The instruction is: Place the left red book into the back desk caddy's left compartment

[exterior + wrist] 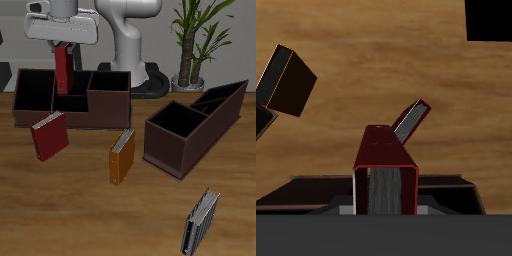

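My gripper (63, 48) is shut on the top end of the left red book (63, 72), which hangs upright over the back desk caddy (100, 112), the long stepped-top dark-brown box. The book's lower end is at about rim height, near the wall between a big end section (32, 88) and the small middle sections. I cannot tell whether it is inside. In the wrist view the red book (386, 160) shows its pale grey page edges between my fingers, with the caddy's dark walls (456, 186) beyond it.
A darker maroon-red book (48, 136) lies just in front of the caddy and also shows in the wrist view (411, 118). An orange book (122, 156) lies mid-table. The slanted-top dark-brown caddy (195, 128) stands beside it. A dark grey book (201, 222) is near the front edge.
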{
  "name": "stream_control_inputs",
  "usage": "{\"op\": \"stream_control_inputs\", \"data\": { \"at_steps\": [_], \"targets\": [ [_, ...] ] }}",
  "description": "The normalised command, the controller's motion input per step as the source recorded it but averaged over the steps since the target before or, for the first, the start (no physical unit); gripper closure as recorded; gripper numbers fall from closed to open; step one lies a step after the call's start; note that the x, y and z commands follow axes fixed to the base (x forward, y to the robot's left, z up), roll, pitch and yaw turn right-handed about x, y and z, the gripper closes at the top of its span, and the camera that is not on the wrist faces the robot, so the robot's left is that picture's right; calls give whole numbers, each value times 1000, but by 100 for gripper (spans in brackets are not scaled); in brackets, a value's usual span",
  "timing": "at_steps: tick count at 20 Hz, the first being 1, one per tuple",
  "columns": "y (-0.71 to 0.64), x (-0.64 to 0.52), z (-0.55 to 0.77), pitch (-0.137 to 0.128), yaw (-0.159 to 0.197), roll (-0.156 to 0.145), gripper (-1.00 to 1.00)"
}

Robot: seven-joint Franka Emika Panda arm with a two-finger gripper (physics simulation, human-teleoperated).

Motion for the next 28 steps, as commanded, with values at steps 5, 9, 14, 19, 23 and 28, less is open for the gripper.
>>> {"op": "stream_control_inputs", "data": {
  "at_steps": [5, 9, 14, 19, 23, 28],
  "targets": [
    [-310, -257, -51, -11, 5, -29, 100],
    [-352, -246, -106, 16, -23, -56, 100],
    [-143, -221, -80, 14, -2, -39, 100],
    [-192, -233, -90, 31, 2, -33, 100],
    [-223, -192, -123, 22, 2, -51, 100],
    [-265, -178, -136, 25, -1, -56, 100]
  ]
}}
